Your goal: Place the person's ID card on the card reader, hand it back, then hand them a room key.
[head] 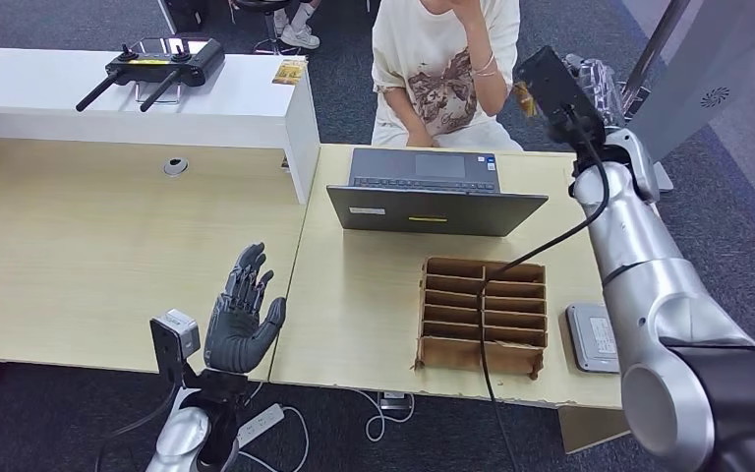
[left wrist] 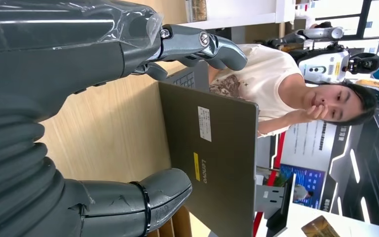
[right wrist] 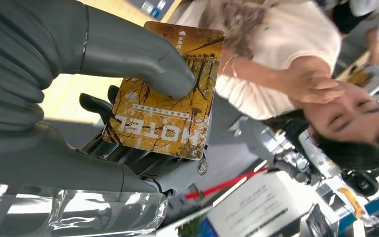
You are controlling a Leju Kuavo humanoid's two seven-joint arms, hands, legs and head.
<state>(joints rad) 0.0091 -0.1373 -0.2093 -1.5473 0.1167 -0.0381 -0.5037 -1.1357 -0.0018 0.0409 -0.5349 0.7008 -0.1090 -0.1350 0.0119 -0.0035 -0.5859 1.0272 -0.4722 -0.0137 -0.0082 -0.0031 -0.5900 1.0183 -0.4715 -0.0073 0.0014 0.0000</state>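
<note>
Grey left hand (head: 243,320) hovers low over the table (head: 108,256) edge, fingers spread, holding nothing. Beyond it on the table: one cardboard divider tray (head: 482,315), one card reader (head: 592,336) at the right edge, one laptop (head: 433,192). Farthest out, right hand (right wrist: 128,98) is raised past the laptop with one yellow hotel key card (right wrist: 163,98) pinched under its thumb, card face away from the seated person (head: 442,69). Person sits just beyond the card, one hand at the face, none reaching. Right arm is the nearer; handover likely needs their reach. A second yellow card (head: 289,71) lies on the white counter (head: 236,98).
</note>
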